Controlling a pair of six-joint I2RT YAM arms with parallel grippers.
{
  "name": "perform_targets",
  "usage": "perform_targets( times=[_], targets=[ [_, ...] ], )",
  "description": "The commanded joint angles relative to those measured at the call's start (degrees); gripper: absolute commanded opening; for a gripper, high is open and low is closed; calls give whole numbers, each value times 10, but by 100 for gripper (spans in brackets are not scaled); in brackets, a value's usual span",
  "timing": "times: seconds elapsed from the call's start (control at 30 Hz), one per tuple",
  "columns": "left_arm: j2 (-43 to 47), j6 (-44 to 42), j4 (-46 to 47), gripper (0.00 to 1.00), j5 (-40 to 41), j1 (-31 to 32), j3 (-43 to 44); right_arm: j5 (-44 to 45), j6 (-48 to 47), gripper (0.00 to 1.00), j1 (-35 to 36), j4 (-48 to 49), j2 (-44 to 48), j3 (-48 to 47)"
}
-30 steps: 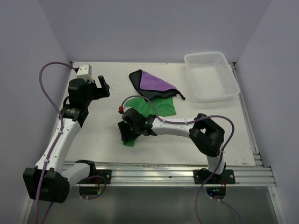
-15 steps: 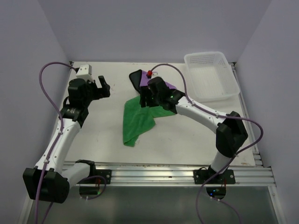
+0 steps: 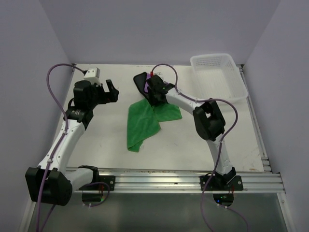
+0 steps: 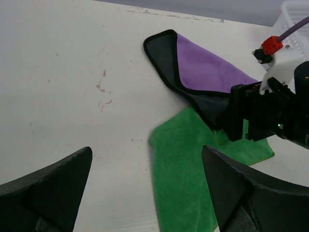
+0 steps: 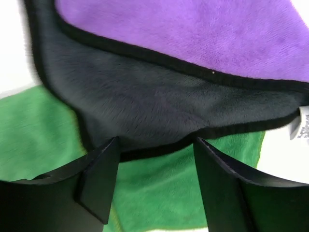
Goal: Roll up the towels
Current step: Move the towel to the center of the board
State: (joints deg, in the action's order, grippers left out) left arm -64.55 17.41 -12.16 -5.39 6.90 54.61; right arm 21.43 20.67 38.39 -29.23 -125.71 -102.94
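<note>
– Top external view: where are the 2 towels?
– Both lie on the white table, toward its far middle. The bright green square cloth is spread with 1 long lobe reaching toward the near edge and a shorter part to the right. The purple cloth with black back and edging sits at its far end, overlapping it.
– Is either one rolled?
– No. From the left wrist, the purple cloth is folded over so that a band of black back shows along its near side, and the green cloth lies flat beneath that band.
– And the right gripper?
– It is low over the purple cloth. The right wrist shows its jaws apart, 1 finger on each side of the black-edged fold, with green just below. Nothing is clamped; whether the tips touch the fabric, I cannot tell.
– The left gripper?
– Spread wide above bare table, left of both cloths, holding nothing and touching nothing.
– Anything else?
– A white plastic lattice basket stands in the far right corner, apart from the cloths.
</note>
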Motion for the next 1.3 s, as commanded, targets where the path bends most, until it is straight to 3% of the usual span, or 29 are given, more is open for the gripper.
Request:
perform_targets(
  times=[0.0,0.23,0.33,0.43,0.47,0.83,0.87,0.9,0.93,1.0,1.1,1.27],
  targets=[
    [-8,10,19,100,-27,4,7,17,-19,65,-18,-21,-25,-48],
    [-13,11,18,100,-35,4,8,-3,-32,27,-34,13,-9,-48],
    [-14,11,19,100,-38,3,9,-5,-41,21,-35,13,2,-54],
    [-13,13,18,100,-45,3,10,-5,-49,0,-38,15,6,-73],
    [-12,13,20,100,-46,3,9,-5,-49,0,-40,16,2,-80],
    [-21,15,24,100,-59,3,7,-74,-28,0,-110,-5,-139,-321],
    [-22,17,24,100,-62,3,7,-96,-32,4,-113,-12,-146,-337],
    [-24,17,24,100,-65,3,8,-115,-39,21,-117,-20,-151,-351],
    [-29,17,23,100,-65,3,8,-132,-41,48,-118,-26,-141,-342],
    [-33,17,21,100,-65,3,10,-161,-49,58,-117,0,-112,-248],
    [-33,18,22,100,-72,3,10,-228,-59,60,-117,47,-53,-134],
    [-34,20,24,100,-77,3,9,-322,-63,62,-116,72,5,-40]
  ],
)
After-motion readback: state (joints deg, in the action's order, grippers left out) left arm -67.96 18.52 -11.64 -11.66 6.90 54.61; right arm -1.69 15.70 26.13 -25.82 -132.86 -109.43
